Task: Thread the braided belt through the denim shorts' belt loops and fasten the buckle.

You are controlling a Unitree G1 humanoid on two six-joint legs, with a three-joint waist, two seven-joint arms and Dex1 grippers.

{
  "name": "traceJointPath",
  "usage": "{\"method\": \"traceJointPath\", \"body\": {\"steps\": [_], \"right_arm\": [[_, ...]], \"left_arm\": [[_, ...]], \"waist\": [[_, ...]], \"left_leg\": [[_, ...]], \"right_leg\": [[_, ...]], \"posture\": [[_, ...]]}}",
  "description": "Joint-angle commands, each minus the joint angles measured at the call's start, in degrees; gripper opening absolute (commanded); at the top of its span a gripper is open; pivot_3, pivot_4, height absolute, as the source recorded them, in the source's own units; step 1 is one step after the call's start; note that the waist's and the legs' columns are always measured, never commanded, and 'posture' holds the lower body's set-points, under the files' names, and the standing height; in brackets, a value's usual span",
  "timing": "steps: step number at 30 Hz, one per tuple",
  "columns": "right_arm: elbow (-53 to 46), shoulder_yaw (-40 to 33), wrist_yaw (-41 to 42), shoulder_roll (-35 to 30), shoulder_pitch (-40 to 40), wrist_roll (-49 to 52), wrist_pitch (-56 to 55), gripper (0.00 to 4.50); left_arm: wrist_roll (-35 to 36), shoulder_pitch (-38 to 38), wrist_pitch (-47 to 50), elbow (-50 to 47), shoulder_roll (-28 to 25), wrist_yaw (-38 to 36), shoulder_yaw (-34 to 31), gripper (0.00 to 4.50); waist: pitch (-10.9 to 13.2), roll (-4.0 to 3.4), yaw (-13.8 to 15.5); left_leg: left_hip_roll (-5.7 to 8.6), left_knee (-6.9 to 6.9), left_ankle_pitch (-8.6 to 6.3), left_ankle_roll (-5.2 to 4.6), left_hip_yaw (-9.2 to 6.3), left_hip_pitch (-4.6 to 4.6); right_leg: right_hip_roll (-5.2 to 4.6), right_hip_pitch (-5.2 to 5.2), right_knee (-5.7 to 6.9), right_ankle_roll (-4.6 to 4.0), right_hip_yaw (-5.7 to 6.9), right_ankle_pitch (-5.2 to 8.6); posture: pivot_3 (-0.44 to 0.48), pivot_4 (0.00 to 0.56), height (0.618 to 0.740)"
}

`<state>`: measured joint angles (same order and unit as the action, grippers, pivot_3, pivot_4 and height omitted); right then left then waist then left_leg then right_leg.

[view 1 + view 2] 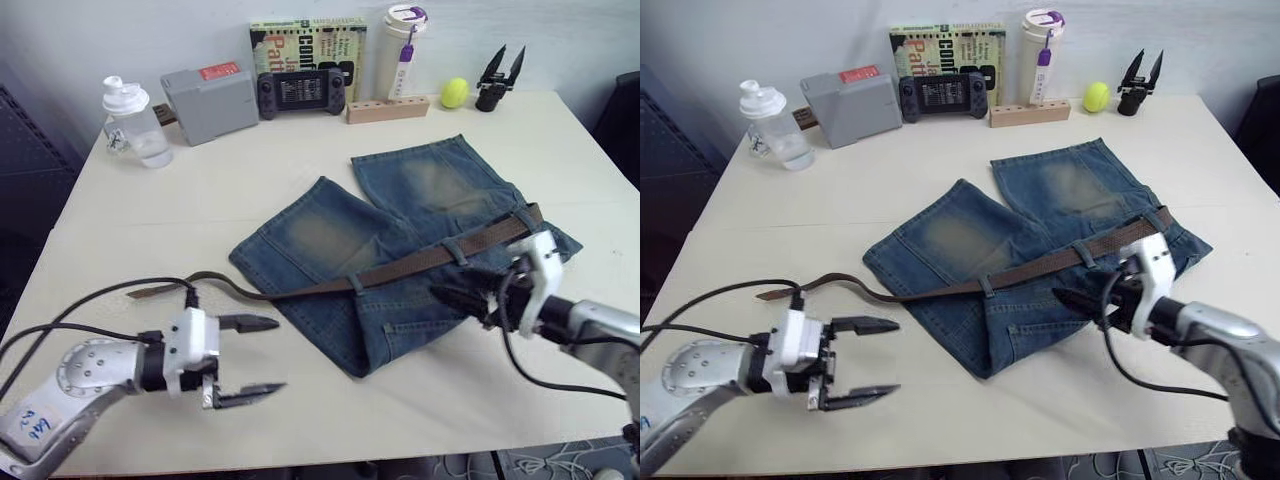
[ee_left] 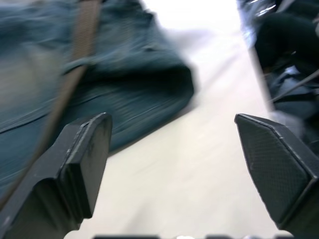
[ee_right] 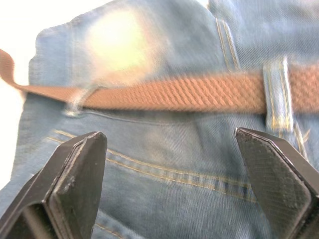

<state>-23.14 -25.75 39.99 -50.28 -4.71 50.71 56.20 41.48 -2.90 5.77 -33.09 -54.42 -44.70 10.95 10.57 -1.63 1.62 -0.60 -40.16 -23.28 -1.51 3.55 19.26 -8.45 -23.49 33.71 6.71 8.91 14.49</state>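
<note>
The braided belt (image 1: 400, 270) is laid diagonally along the waistband; the right gripper (image 1: 455, 297), released, is positioned just beside it; the left gripper (image 1: 245, 357), also released, is nearer the free tail.

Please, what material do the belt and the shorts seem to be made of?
The braided belt looks like woven brown cord or leather strands: a plaited herringbone texture shows, with a matte finish; which of the two is unclear. The denim shorts look like cotton denim: blue twill with faded pale patches and tan stitching.

left gripper (image 1: 248, 357) jaws apart, right gripper (image 3: 169, 184) jaws apart
</note>
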Motion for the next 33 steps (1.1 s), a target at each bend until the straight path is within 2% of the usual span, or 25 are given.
{"method": "traceJointPath", "body": {"steps": [1, 2, 6, 12, 18, 22, 23, 26, 27, 29, 32, 33], "right_arm": [[2.91, -3.01, 9.24, -5.45, 2.27, -4.46, -7.49, 4.47], [4.24, -2.7, 11.06, -6.95, 2.8, -6.47, -9.72, 4.47], [14.92, 2.5, 16.85, -15.77, 6.34, -25.5, -31.94, 4.47], [33.69, 11.58, 18.23, -22.87, 2.13, -44.7, -60.25, 4.47], [48.6, 23.48, 10.26, -21.5, -6.73, -60.96, -76.55, 4.47], [56.41, 28.59, 3.48, -18.11, -13.73, -67.58, -83.3, 4.47], [57.8, 29.51, 2.64, -17.15, -14.84, -68.35, -84.91, 4.5], [61.25, 32.12, 1.39, -16.08, -16.72, -71.14, -88.72, 3.67], [62.1, 32.68, 1.8, -15.82, -17.13, -71.34, -89.37, 3.2], [63.14, 33.42, 2.28, -14.44, -18.13, -71.2, -90.09, 1.97], [61.91, 33.8, 3.8, -12.12, -18.94, -69.49, -89.19, 0.92], [60.63, 33.49, 4.93, -11.45, -18.7, -68.05, -88.39, 0.56]], "left_arm": [[-5.08, 6.58, 3.39, 0.02, 6.92, 0.44, 6.01, 4.3], [-6.61, 8.45, 4.2, 1.08, 9.13, 0.65, 7.35, 4.3], [-14.37, 14.52, 3.42, 6.8, 16.66, -1.32, 12.06, 4.3], [-22.07, 21.23, 2.05, 15.35, 25.26, -4.56, 16.63, 4.3], [-29.05, 26.61, 1.57, 23.2, 31.97, -5.72, 20.37, 4.3], [-34.54, 27.61, -0.35, 26.75, 32.96, -5.79, 21.78, 4.3], [-35.37, 27.48, -0.83, 27.16, 32.92, -5.81, 21.66, 4.04], [-37.03, 27.16, -2.14, 27.86, 32.32, -6.01, 20.55, 3.04], [-37.87, 27.18, -2.77, 28.23, 31.91, -5.89, 20.24, 2.62], [-39.16, 27.34, -3.64, 29.62, 31.24, -5.39, 19.26, 1.51], [-38.97, 26.84, -4.76, 31.53, 29.41, -4.99, 16.03, 0.59], [-39.02, 26.56, -5.64, 32.35, 28.43, -4.71, 14.6, 0.56]], "waist": [[-0.01, 0.31, 0.13], [0.01, 0.24, 0.38], [0.04, 0.41, 0.09], [0.06, 0.42, -0.32], [0.06, 0.43, -0.23], [0.05, 0.49, -0.39], [0.01, 0.57, -0.6], [-0.03, 0.77, -1.0], [-0.07, 0.86, -1.11], [-0.12, 0.96, -1.41], [-0.12, 1.02, -1.88], [-0.14, 1.06, -1.99]], "left_leg": [[0.01, 0.0, 0.0, 0.0, 0.03, 0.0], [0.03, -0.02, 0.01, 0.03, 0.1, -0.02], [0.39, -0.02, 0.07, -0.03, 0.25, -0.05], [0.37, 0.03, 0.12, 0.0, 0.42, -0.01], [0.35, 0.02, 0.17, 0.01, 0.39, 0.02], [0.33, -0.04, 0.18, 0.0, 0.34, 0.06], [0.31, -0.04, 0.18, 0.0, 0.34, 0.02], [-0.04, -0.04, 0.18, 0.01, 0.32, -0.03], [-0.06, -0.04, 0.18, 0.01, 0.33, -0.04], [-0.08, -0.05, 0.18, 0.01, 0.27, -0.1], [-0.1, -0.04, 0.18, 0.01, 0.24, -0.11], [-0.12, 0.0, 0.18, 0.01, 0.2, -0.17]], "right_leg": [[0.0, 0.01, 0.0, 0.0, 0.0, 0.0], [0.12, 0.1, -0.04, -0.02, 0.05, -0.02], [0.03, 0.15, -0.1, 0.09, -0.04, -0.11], [0.04, 0.12, -0.18, 0.12, 0.04, -0.12], [0.03, 0.13, -0.19, 0.12, 0.08, -0.12], [0.02, 0.16, -0.19, 0.13, 0.13, -0.12], [0.02, 0.19, -0.18, 0.14, 0.12, -0.13], [0.05, 0.25, -0.2, 0.14, 0.13, -0.13], [0.05, 0.27, -0.2, 0.14, 0.14, -0.13], [0.05, 0.42, -0.25, 0.14, 0.18, -0.13], [0.05, 0.66, -0.31, 0.14, 0.22, -0.13], [0.06, 0.77, -0.33, 0.14, 0.21, -0.13]], "posture": [[0.0, 0.15, 0.726], [0.0, 0.15, 0.726], [0.0, 0.15, 0.726], [0.0, 0.15, 0.726], [0.0, 0.15, 0.726], [0.0, 0.15, 0.726], [0.0, 0.15, 0.726], [0.0, 0.15, 0.726], [0.0, 0.15, 0.726], [0.0, 0.15, 0.726], [0.0, 0.15, 0.726], [0.0, 0.15, 0.726]]}}
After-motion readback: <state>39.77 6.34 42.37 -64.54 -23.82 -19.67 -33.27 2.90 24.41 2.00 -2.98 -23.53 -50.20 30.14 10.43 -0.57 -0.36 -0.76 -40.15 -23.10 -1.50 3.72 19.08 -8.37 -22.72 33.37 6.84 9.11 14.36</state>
